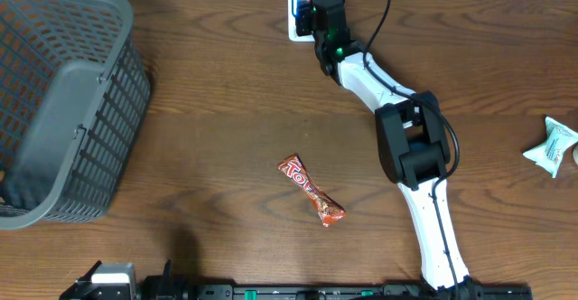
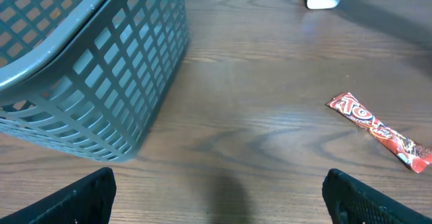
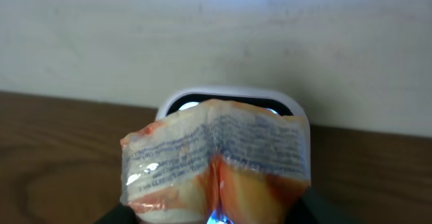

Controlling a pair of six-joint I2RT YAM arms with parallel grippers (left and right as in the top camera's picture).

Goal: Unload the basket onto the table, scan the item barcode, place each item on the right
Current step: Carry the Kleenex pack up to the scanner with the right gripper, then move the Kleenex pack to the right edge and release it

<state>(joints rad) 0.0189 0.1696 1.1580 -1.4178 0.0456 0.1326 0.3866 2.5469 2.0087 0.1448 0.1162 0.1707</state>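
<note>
- The basket (image 1: pixel 63 92) is grey and slatted, and it stands left of your left fingers. Its left side is cut off, and you cannot tell what lies inside.
- Your left gripper (image 2: pixel 217 183) has its fingers spread wide, with only bare table (image 1: pixel 226 83) between them. Only the dark tips show, at the bottom of the wrist view.
- The bar (image 2: pixel 378 129) is in a red wrapper and lies flat, ahead and to the right of the left fingers and apart from them. Its white lettering starts "To"; the rest is unreadable.
- Your right gripper (image 1: pixel 313 9) is clamped on the packet (image 3: pixel 216 153), which is orange and white, with its back seam towards the wrist camera. The packet hides nearly all of the fingers.
- Dark small print runs across the packet's white top, too fine to read. You cannot tell whether a barcode is among it.
- The scanner (image 3: pixel 233 96) is white, with a lit window. It sits just beyond the packet from the right fingers. You cannot tell whether the two touch.
- The pouch (image 1: pixel 553 146) is white and green and lies well to the right of the right fingers. Its print is too small to read.
</note>
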